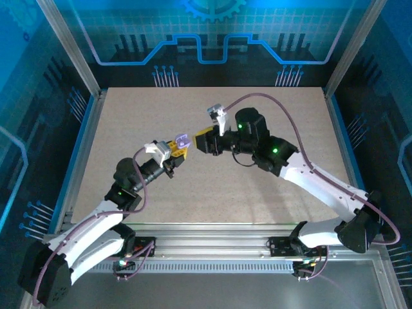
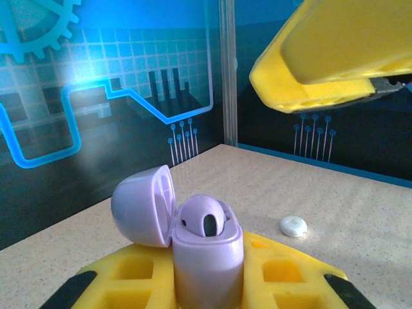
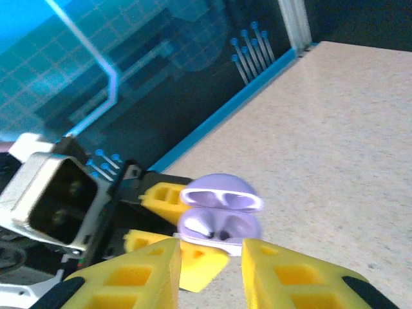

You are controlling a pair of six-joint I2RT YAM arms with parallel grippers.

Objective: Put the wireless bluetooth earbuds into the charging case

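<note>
Lavender charging case (image 2: 207, 261), lid open, one earbud (image 2: 198, 212) seated inside, is clamped in my left gripper (image 1: 179, 150). My right gripper (image 3: 211, 261) hovers just beside it, fingers (image 3: 138, 277) parted.

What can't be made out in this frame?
1. Charging case, left wrist view: second slot hidden behind the seated earbud and the case wall.
2. Right wrist view: case interior blurred.
3. Top view: case contents too small.
4. Small white disc on the table, left wrist view: too small to identify.
</note>
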